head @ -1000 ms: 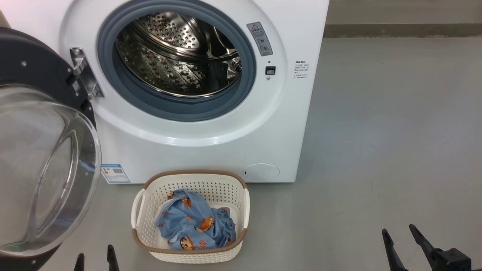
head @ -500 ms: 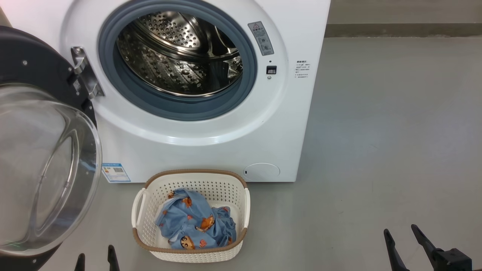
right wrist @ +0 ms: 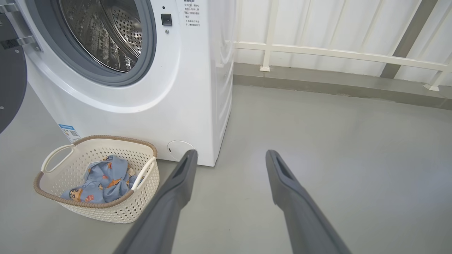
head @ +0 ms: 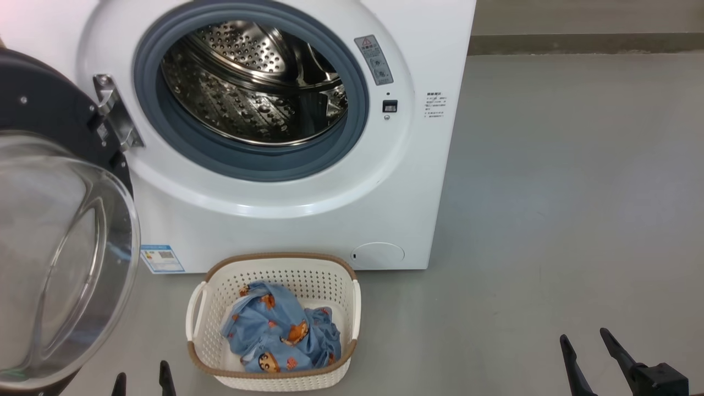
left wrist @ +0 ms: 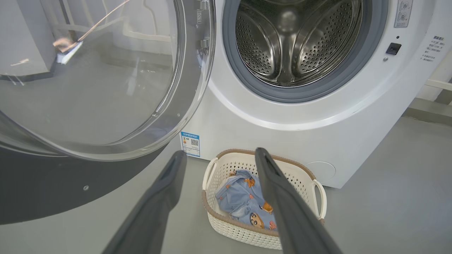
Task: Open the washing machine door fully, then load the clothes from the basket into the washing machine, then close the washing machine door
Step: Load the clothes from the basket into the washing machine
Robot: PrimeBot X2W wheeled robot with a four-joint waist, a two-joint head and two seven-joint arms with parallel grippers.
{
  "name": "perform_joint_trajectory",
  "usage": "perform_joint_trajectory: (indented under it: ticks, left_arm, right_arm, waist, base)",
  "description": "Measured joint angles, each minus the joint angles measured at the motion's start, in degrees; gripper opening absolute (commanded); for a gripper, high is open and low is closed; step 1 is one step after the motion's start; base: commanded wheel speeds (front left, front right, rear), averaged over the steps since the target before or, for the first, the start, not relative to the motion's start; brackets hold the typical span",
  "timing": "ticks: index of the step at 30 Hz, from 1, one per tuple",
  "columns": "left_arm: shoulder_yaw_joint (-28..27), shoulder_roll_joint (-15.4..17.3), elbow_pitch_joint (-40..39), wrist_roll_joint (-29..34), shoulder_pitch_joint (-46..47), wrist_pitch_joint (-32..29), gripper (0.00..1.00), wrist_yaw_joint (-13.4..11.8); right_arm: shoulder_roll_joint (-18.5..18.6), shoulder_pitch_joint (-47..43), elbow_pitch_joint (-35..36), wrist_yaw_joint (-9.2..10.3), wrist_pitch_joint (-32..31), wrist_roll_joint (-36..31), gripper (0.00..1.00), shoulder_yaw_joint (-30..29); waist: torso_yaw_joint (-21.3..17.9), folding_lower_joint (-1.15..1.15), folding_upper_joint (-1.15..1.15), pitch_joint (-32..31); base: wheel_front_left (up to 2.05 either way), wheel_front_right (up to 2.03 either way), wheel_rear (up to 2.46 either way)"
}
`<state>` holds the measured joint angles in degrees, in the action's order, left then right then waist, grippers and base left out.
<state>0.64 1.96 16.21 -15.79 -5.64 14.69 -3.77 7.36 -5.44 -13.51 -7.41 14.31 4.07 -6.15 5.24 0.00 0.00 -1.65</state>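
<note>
Clothes in the basket, door open on my left, nothing gripped.
The clothes [head: 280, 333] lie bundled in the basket [head: 308, 280] on the floor, just before the washing machine [head: 264, 220]. Both pairs of jaws stand apart, empty. I worry a deep pinch could snag the perforated wall and lift the light basket, or my left arm could knock the washing machine door [head: 55, 264].

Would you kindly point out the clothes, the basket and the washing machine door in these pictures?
clothes [head: 278, 333], head view, middle of the bundle
basket [head: 275, 256], head view, far brown rim
washing machine door [head: 60, 264], head view, glass bowl
</note>
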Motion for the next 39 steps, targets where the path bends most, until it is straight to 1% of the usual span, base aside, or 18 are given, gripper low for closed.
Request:
perform_joint_trajectory:
  ticks: [5, 8, 15, 34, 39]
  left_arm:
    - [0.0, 0.0, 0.0, 0.0, 0.0, 0.0, 1.0, -0.1]
    - [-0.1, 0.0, 0.0, 0.1, 0.0, 0.0, 1.0, -1.2]
    - [0.0, 0.0, -0.1, 0.2, 0.0, 0.0, 1.0, -1.2]
    - [1.9, 0.0, -0.7, 0.6, 0.0, 0.0, 1.0, -1.6]
    - [3.2, 0.0, 1.1, 1.7, 0.3, 0.0, 1.0, -1.4]
  right_arm:
    - [-0.1, 0.0, 0.0, 0.01, 0.0, 0.0, 1.0, 0.0]
    - [-0.2, 0.0, 0.0, 0.01, 0.0, 0.0, 1.0, -0.1]
    - [-0.2, 0.0, 0.0, 0.0, 0.0, 0.0, 1.0, -0.1]
    - [-0.5, 0.2, -0.1, 0.0, 0.0, 0.0, 1.0, -0.2]
    - [-0.7, 1.1, 0.2, 0.0, 0.0, 0.0, 1.0, -0.1]
  waist:
    - [-0.1, 0.0, 0.0, 0.1]
    - [-0.2, 0.0, 0.0, 0.3]
    - [-0.4, 0.0, 0.0, 0.8]
    - [-0.8, 0.0, 0.0, 2.1]
    - [-1.5, 0.0, 0.0, 2.8]
  base:
    - [1.45, -1.45, 0.0]
    - [1.63, -1.63, 0.0]
    - [0.95, -0.95, 0.0]
    - [0.04, -0.04, 0.0]
    - [0.0, 0.0, 0.0]
